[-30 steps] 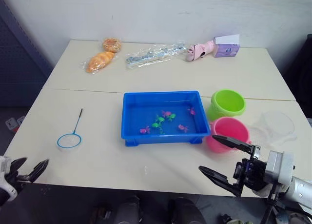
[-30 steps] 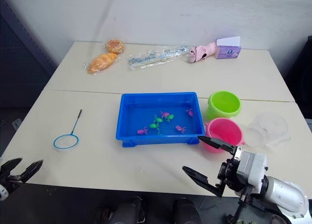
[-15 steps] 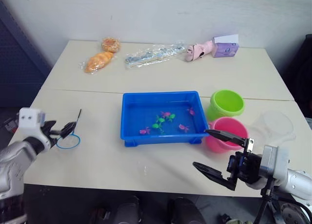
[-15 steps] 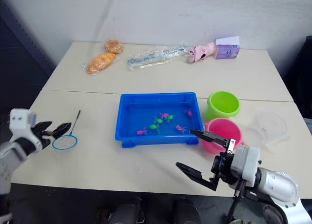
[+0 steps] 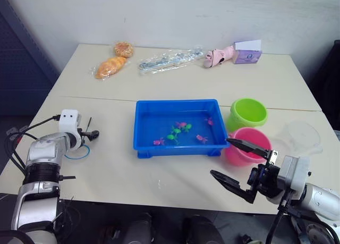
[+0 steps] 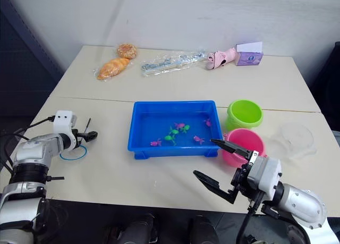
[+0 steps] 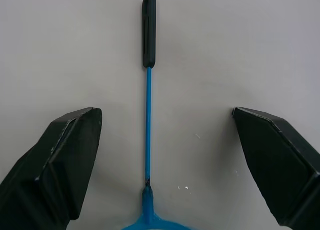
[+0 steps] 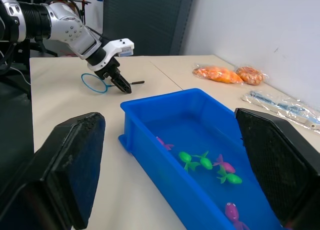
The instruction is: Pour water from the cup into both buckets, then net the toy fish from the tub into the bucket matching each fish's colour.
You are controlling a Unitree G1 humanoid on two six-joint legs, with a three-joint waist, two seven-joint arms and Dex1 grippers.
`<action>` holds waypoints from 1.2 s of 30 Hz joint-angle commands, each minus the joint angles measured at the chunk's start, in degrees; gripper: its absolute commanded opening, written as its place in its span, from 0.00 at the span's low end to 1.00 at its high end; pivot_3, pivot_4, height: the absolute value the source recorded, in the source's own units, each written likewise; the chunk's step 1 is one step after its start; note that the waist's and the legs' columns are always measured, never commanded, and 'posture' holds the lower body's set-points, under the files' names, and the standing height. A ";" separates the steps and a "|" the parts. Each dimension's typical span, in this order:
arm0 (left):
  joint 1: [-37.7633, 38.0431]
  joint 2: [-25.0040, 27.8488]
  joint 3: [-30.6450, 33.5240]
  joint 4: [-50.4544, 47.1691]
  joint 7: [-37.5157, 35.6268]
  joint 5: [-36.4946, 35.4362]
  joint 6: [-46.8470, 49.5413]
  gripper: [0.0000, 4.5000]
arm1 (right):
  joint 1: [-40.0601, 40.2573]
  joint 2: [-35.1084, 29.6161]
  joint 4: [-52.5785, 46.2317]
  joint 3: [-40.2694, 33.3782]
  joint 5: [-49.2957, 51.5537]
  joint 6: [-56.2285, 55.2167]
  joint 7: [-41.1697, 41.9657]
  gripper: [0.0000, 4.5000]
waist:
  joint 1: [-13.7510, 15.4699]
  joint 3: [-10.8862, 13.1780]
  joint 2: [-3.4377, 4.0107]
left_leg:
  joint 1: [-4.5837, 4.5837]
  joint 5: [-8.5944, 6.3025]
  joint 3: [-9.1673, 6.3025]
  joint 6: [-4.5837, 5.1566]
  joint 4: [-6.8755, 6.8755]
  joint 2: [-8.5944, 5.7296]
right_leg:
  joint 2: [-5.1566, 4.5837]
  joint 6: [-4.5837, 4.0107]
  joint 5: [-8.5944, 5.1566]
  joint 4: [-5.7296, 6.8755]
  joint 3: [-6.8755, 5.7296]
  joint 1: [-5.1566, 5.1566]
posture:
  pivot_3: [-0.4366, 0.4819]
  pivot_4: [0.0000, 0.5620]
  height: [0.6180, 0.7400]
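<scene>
Black fingers of the right gripper (image 5: 239, 161) are spread wide at the near edge of the cream table (image 5: 159, 84), holding nothing, with one fingertip reaching over the near rim of the pink bucket (image 5: 248, 145). The lime green bucket (image 5: 247, 112) stands just beyond the pink one, touching or nearly touching it, and the clear cup (image 5: 302, 135) sits to their right near the table's right edge. Left of the buckets lies the blue tub (image 5: 179, 128), with green and pink toy fish (image 5: 179, 131) gathered near its middle.

On the left side of the table, the left gripper (image 7: 165, 155) hangs low over the net (image 7: 148, 115), its fingers wide apart on either side of the thin handle and not touching it. The net lies flat, its light blue ring on the near side and the dark grip pointing away.

At the far edge sit two orange bread-like items (image 5: 112, 60) in wrap, a clear plastic packet (image 5: 170, 59), a pink toy (image 5: 218, 56) and a small purple box (image 5: 246, 52).
</scene>
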 commanded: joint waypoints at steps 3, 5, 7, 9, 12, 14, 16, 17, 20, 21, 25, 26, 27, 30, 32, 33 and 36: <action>3.23 0.57 0.52 3.16 -1.04 1.06 2.14 0.41 | 1.43 0.02 -2.32 -2.12 -0.31 -2.85 -0.50 1.00 | -0.30 -0.04 0.07 | 0.08 0.01 0.04 -0.03 -0.01 0.01 | 0.01 0.00 0.00 0.07 0.05 0.01 | 0.48 0.27 1.00; 4.26 1.04 1.87 2.28 -1.17 0.62 2.63 0.21 | 1.78 -0.02 -1.86 -2.42 -0.39 -3.45 -0.29 1.00 | -0.43 -0.04 0.08 | 0.11 0.03 0.05 -0.06 -0.01 0.04 | 0.02 0.01 0.00 0.11 0.06 0.00 | 0.48 0.27 1.00; 4.90 1.53 3.01 1.55 -1.40 0.42 2.49 0.01 | 1.94 -0.12 -1.44 -2.54 -0.45 -3.94 -0.04 1.00 | -0.44 -0.05 0.08 | 0.14 0.03 0.06 -0.07 -0.01 0.04 | 0.01 0.01 0.00 0.16 0.07 0.01 | 0.48 0.27 1.00; 4.95 2.26 4.55 0.68 -2.45 -0.31 1.41 0.00 | 1.80 -0.29 -1.08 -2.67 -0.46 -4.14 0.18 1.00 | -0.58 -0.05 0.08 | 0.14 0.03 0.06 -0.07 0.00 0.05 | 0.01 0.01 0.00 0.17 0.08 0.00 | 0.48 0.27 1.00; 4.52 3.23 7.14 -1.45 -5.56 -2.26 -3.45 0.00 | 1.09 -0.85 -0.64 -3.13 0.14 -3.79 0.25 1.00 | -1.06 -0.04 0.07 | 0.13 0.04 0.07 -0.07 -0.01 0.06 | 0.02 0.01 -0.01 0.17 0.08 -0.02 | 0.48 0.27 1.00; 3.63 5.40 9.42 -4.84 -13.33 -5.65 -8.96 0.00 | -0.27 -2.54 -1.28 -3.68 2.45 -0.35 -0.56 1.00 | -1.14 0.00 0.00 | 0.07 0.04 0.06 -0.08 0.01 0.06 | 0.01 0.00 0.00 0.17 0.07 -0.06 | 0.48 0.27 1.00; 3.65 8.20 9.39 -8.22 -22.36 -7.71 -13.89 0.00 | -2.13 -4.91 -2.32 -4.03 5.10 3.85 -1.68 1.00 | -1.15 0.13 -0.26 | 0.00 0.07 0.00 -0.09 0.02 0.06 | 0.01 0.00 0.00 0.16 0.02 -0.09 | 0.48 0.27 1.00; 3.94 9.94 8.54 -10.28 -28.46 -8.58 -17.05 0.00 | -3.77 -6.87 -3.02 -4.55 6.18 8.01 -4.20 1.00 | -1.25 0.22 -0.38 | -0.04 0.07 0.00 -0.11 0.05 0.07 | 0.01 0.00 0.00 0.17 0.02 -0.13 | 0.48 0.27 1.00; 2.91 14.45 4.97 -16.22 -44.55 -10.94 -23.16 0.00 | -11.72 -13.47 -4.18 -4.09 9.34 20.23 -10.69 1.00 | -1.46 0.30 -0.25 | -0.11 0.10 -0.02 -0.14 0.05 0.08 | -0.06 -0.06 0.02 -0.02 -0.01 -0.12 | 0.48 0.27 1.00; 2.07 15.17 2.72 -18.49 -49.08 -10.95 -25.55 0.00 | -14.24 -15.61 -4.21 -3.30 11.23 22.89 -10.20 1.00 | -1.46 0.30 -0.12 | -0.11 0.08 -0.02 -0.11 0.05 0.07 | -0.10 -0.06 0.02 -0.11 0.00 -0.10 | 0.48 0.27 1.00; -3.31 13.69 -6.80 -25.43 -59.86 -9.17 -32.17 0.00 | -24.13 -21.55 -2.45 0.82 16.41 31.94 -8.05 1.00 | -0.73 0.28 0.41 | -0.11 0.00 -0.05 0.00 -0.04 0.03 | -0.13 -0.11 -0.01 -0.22 -0.03 -0.07 | 0.48 0.27 1.00; -4.81 12.82 -8.79 -26.31 -61.50 -8.72 -33.30 0.00 | -26.65 -22.32 -1.84 1.98 17.24 33.86 -8.03 1.00 | -0.62 0.30 0.42 | -0.15 0.00 -0.05 0.01 -0.03 0.05 | -0.09 -0.14 -0.02 -0.18 -0.06 -0.10 | 0.48 0.27 1.00; -6.40 11.78 -11.08 -26.89 -63.05 -7.82 -34.51 0.00 | -29.55 -22.57 -1.15 3.47 18.04 35.79 -8.29 1.00 | -0.49 0.30 0.42 | -0.26 0.02 -0.06 0.03 0.02 0.05 | -0.07 -0.14 -0.02 -0.15 -0.08 -0.17 | 0.48 0.27 1.00; -9.87 8.97 -17.81 -29.65 -66.23 -4.78 -36.01 0.00 | -37.82 -20.53 1.00 8.03 17.82 39.54 -10.23 1.00 | -0.39 0.31 0.41 | -0.60 0.05 -0.11 0.12 0.30 0.06 | -0.01 -0.10 0.00 -0.09 -0.14 -0.35 | 0.48 0.27 1.00; -11.66 6.01 -20.15 -31.23 -66.63 -5.11 -35.83 0.00 | -40.94 -19.19 1.82 10.25 16.40 40.39 -10.85 1.00 | -0.68 0.31 0.41 | -0.73 0.05 -0.10 0.17 0.45 0.06 | 0.02 -0.07 0.01 -0.04 -0.14 -0.42 | 0.48 0.27 1.00; -12.54 4.22 -21.68 -31.40 -66.94 -4.80 -36.42 0.00 | -42.11 -18.43 1.97 11.62 16.33 41.21 -10.73 1.00 | -0.67 0.31 0.41 | -0.82 0.05 -0.10 0.19 0.52 0.06 | 0.03 -0.06 0.02 0.00 -0.15 -0.46 | 0.48 0.27 1.00; -14.39 0.75 -24.98 -29.76 -67.81 -2.43 -39.26 0.00 | -44.74 -16.48 2.22 15.24 15.83 43.35 -10.70 1.00 | -0.36 0.31 0.41 | -0.94 0.05 -0.12 0.27 0.66 0.05 | 0.04 0.00 0.05 0.19 -0.18 -0.49 | 0.48 0.27 1.00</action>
